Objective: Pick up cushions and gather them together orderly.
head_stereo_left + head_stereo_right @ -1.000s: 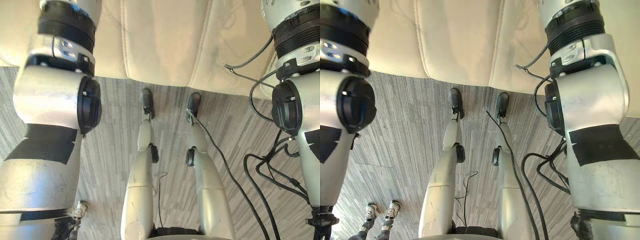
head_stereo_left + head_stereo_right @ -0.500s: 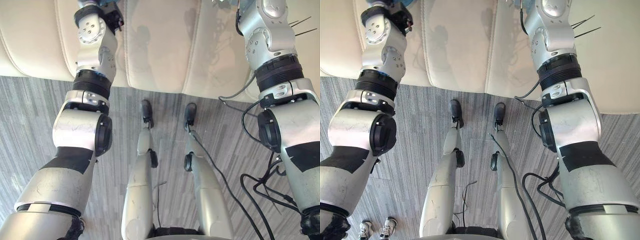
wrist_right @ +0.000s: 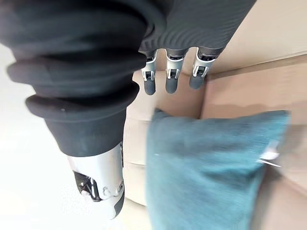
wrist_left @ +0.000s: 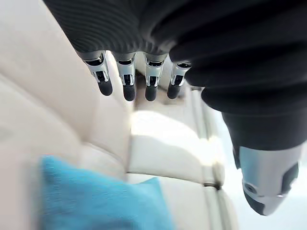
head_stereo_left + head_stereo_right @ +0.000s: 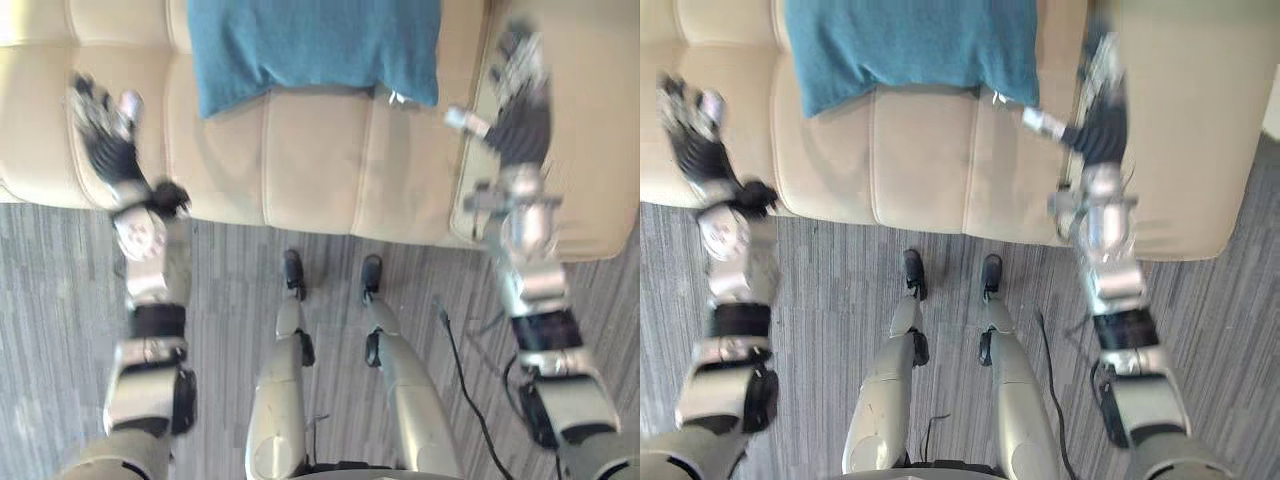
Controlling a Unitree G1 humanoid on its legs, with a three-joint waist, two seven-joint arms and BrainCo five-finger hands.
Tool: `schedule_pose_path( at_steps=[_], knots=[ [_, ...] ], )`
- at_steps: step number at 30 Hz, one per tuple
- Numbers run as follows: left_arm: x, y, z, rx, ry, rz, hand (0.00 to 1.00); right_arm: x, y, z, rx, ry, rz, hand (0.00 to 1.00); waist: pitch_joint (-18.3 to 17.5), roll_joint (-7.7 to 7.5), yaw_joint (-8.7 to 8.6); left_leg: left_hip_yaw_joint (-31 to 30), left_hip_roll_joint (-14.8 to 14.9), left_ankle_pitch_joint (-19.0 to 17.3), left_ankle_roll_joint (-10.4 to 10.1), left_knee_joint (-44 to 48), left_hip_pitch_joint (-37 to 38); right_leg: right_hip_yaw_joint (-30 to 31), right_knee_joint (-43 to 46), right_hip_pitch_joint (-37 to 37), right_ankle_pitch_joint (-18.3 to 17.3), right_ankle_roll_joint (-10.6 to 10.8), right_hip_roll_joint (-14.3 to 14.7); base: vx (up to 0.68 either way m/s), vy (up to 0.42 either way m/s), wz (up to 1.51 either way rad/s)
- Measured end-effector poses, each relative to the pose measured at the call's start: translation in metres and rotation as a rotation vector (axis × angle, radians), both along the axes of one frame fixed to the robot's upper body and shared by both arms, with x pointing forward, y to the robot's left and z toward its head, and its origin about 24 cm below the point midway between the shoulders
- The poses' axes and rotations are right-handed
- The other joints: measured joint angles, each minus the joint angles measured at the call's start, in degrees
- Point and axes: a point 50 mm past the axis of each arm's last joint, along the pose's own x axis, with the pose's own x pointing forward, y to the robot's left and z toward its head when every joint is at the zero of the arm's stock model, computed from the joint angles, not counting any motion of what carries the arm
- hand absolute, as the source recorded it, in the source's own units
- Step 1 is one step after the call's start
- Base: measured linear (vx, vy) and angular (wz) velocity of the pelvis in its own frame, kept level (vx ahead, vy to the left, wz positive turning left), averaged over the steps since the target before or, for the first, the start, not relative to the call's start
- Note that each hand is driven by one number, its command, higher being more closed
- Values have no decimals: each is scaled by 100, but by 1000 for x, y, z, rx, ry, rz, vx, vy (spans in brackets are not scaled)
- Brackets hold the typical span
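A teal cushion (image 5: pixel 315 45) lies on the seat of a cream sofa (image 5: pixel 310 160), against its back, roughly in the middle. My left hand (image 5: pixel 100 135) hovers over the sofa's left seat section, left of the cushion and apart from it, fingers (image 4: pixel 126 81) straight and holding nothing. My right hand (image 5: pixel 520 110) hangs over the sofa's right end, just right of the cushion's corner, fingers (image 3: pixel 171 76) straight and empty. The cushion (image 3: pixel 206 167) shows past the right hand's fingers, and also as the teal cushion (image 4: pixel 96 201) in the left wrist view.
The sofa's wide right armrest (image 5: pixel 585 130) lies beside my right hand. A grey striped carpet (image 5: pixel 60 290) runs along the sofa's front edge.
The view has shifted up over the sofa, bringing the teal cushion into sight. Both arms have drawn back, and the hands now show open over the seat.
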Motion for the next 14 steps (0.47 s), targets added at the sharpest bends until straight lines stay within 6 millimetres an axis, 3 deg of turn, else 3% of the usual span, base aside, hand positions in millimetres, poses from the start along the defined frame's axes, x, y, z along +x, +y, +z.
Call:
schedule_pose_path(
  at_steps=[2, 3, 5, 8, 11, 14],
  knots=[
    [-32, -25, -67, -16, 265, -102, 0, -15, 4, -69, 29, 273, -39, 0, -266, -79, 28, 0, -35, -104, 49, 0, 335, -31, 262, 224, -268, 35, -60, 64, 44, 17],
    [-40, -28, -81, -19, 325, -119, 0, -21, 4, -84, 36, 334, -49, 0, -346, -92, 36, 0, -40, -126, 54, 0, 420, -44, 294, 304, -325, 55, -73, 88, 7, 18],
    [-76, -35, -127, -25, 546, -161, 0, -48, -1, -140, 64, 577, -88, 0, -701, -98, 51, 6, -83, -237, 28, 2, 912, -87, 359, 776, -507, 100, -136, 102, 1, 15],
    [-119, -29, -164, 4, 754, -183, 0, -89, -14, -193, 72, 834, -136, 0, -1236, -108, -5, -9, -166, -423, 30, -3, 1525, -76, 305, 1405, -707, 191, -187, 124, 23, 11],
    [-149, -18, -183, 69, 892, -211, 0, -121, -34, -225, 45, 1026, -191, 0, -1542, -94, -36, -59, -197, -580, 28, -21, 1936, -83, 123, 1911, -747, 233, -215, 106, 42, 8],
    [-156, -8, -187, 88, 932, -203, 0, -134, -43, -234, 48, 1090, -212, 0, -1571, -97, -45, -121, -228, -627, 29, -36, 2123, -97, 1, 2168, -747, 240, -227, 43, 21, 6]
  ],
)
